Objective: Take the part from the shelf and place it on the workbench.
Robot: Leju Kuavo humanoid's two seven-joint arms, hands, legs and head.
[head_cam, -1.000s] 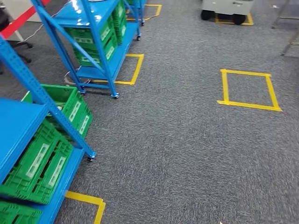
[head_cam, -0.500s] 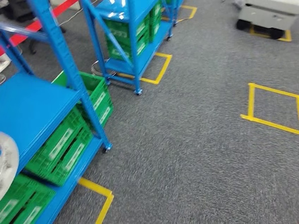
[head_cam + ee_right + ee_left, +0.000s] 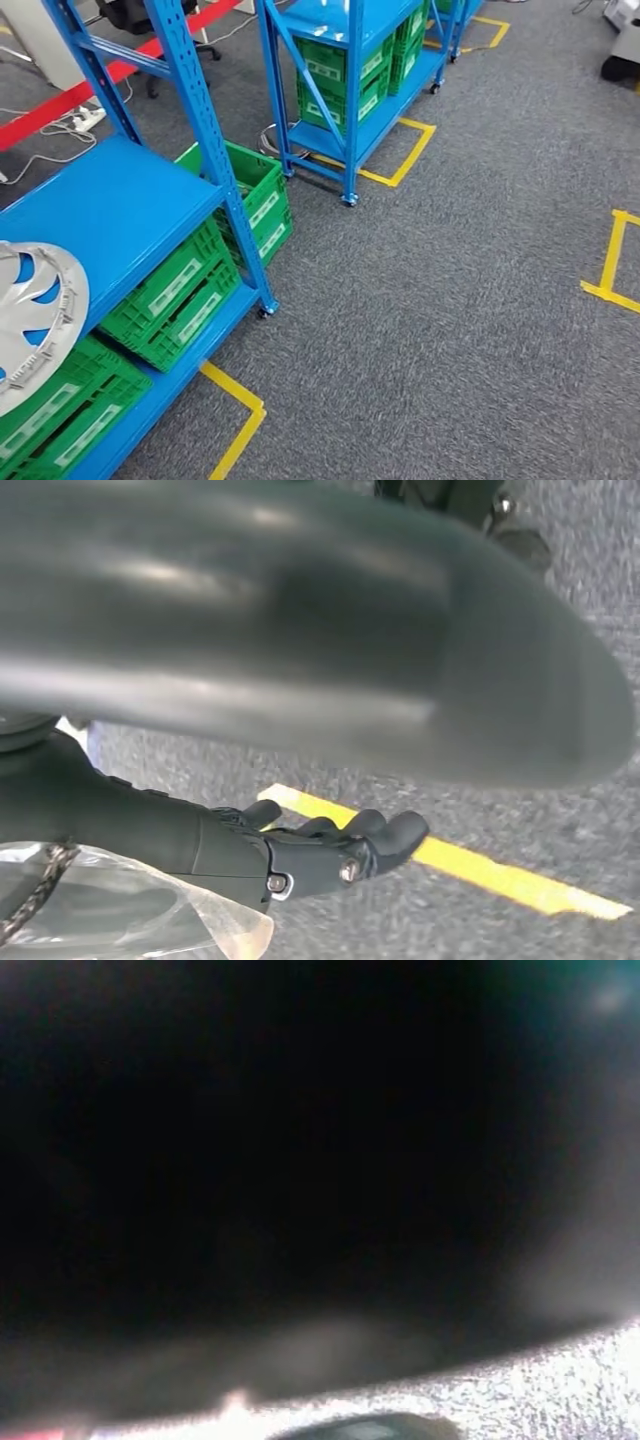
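Note:
The part is a silver wheel cover (image 3: 34, 320) with spoke-shaped cut-outs. It lies flat on the middle board of the near blue shelf (image 3: 113, 215), at the left edge of the head view and partly cut off by the frame. In the right wrist view my right hand (image 3: 332, 850) hangs over the grey carpet with its dark fingers stretched out and nothing in them; its thick grey thumb (image 3: 317, 630) is a blur across the picture. The left wrist view is dark and blurred, with a strip of carpet at one edge.
Green crates (image 3: 185, 290) fill the near shelf's bottom level, and one green crate (image 3: 260, 195) stands behind its blue post (image 3: 219, 170). A second blue shelf (image 3: 355, 60) with crates stands farther back. Yellow tape (image 3: 238, 420) marks the grey carpet, which lies open to the right.
The whole picture has shifted: the camera has turned to the left. The near shelf now sits further into view, and more of the wheel cover shows on its board.

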